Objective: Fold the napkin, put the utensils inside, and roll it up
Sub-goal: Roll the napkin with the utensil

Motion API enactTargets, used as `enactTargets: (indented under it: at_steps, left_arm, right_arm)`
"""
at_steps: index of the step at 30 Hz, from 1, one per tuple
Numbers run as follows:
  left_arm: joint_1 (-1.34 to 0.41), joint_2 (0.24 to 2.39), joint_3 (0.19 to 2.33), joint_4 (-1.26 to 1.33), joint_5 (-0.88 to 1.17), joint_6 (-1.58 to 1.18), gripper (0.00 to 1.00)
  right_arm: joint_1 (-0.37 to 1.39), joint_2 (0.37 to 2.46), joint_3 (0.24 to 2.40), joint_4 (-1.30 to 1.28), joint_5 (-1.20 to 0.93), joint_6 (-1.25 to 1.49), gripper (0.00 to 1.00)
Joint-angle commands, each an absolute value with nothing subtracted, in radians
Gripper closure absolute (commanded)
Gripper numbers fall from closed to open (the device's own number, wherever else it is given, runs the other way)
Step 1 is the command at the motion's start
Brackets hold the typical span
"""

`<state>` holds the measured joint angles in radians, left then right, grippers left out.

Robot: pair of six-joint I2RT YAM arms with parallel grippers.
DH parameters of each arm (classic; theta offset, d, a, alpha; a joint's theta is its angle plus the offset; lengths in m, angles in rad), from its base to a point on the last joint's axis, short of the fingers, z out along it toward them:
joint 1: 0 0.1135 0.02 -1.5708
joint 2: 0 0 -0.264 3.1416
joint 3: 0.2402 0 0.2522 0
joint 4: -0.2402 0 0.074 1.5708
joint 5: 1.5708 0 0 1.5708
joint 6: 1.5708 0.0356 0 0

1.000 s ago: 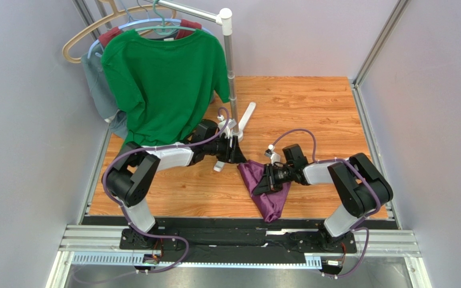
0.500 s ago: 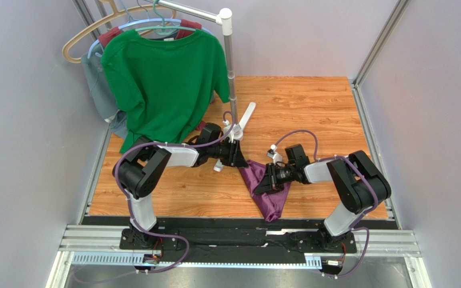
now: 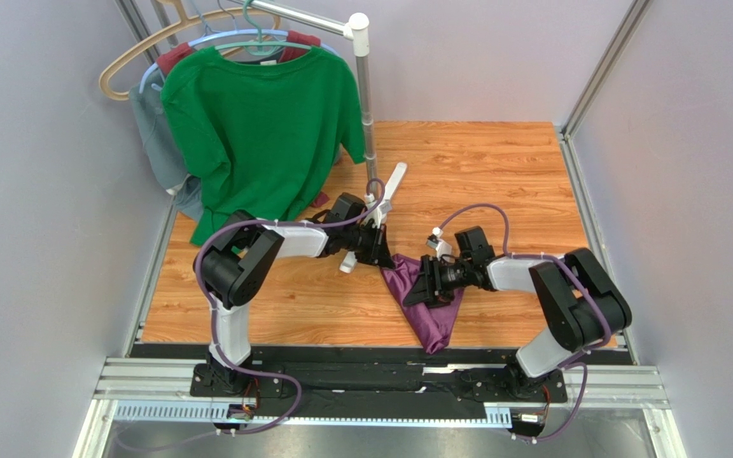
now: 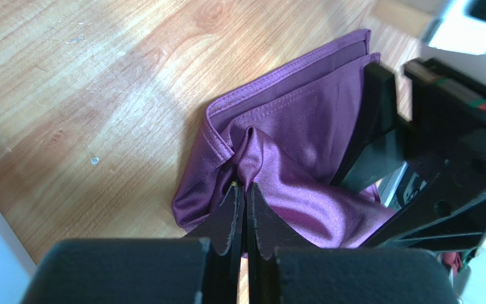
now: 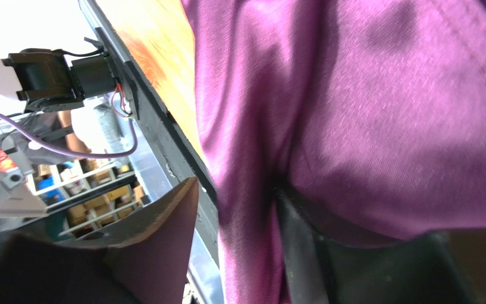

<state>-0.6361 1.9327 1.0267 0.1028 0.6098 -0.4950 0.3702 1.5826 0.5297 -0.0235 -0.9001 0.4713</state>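
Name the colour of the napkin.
The napkin is plain purple with a sheen, clearest in the left wrist view.

Bright even overhead light, soft shadows, sheen on cloth, blurred wrist-view foregrounds

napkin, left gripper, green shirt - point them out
napkin (image 4: pixel 302 133): left wrist view, flat middle of cloth
left gripper (image 4: pixel 243 188): left wrist view, between fingertips pinching a fold
green shirt (image 3: pixel 260 134): top view, chest
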Motion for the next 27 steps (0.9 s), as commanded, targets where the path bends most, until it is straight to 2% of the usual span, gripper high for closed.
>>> enactTargets:
  at_steps: [1,2,10,14,20,27]
  left_arm:
    - [-0.637,1.970,1.074,0.005,0.555,-0.433,1.00]
    - [-0.640,1.971,1.078,-0.023,0.549,-0.431,1.00]
    - [-0.643,1.976,1.086,-0.038,0.546,-0.423,1.00]
    - [-0.643,1.977,1.085,-0.040,0.543,-0.426,1.00]
    - [-0.643,1.974,1.081,-0.037,0.543,-0.436,1.00]
    - [-0.643,1.962,1.078,-0.037,0.545,-0.440,1.00]
  right_arm:
    - [0.364,1.476,0.578,-0.225,-0.744,0.396,0.43]
    - [0.364,1.457,0.589,-0.254,-0.720,0.388,0.37]
    - [0.425,1.231,0.702,-0.509,-0.448,0.336,0.35]
    - [0.561,1.158,0.762,-0.563,-0.304,0.334,0.35]
    - [0.808,1.227,0.808,-0.574,-0.103,0.360,0.36]
    - [0.870,1.338,0.824,-0.548,-0.043,0.364,0.36]
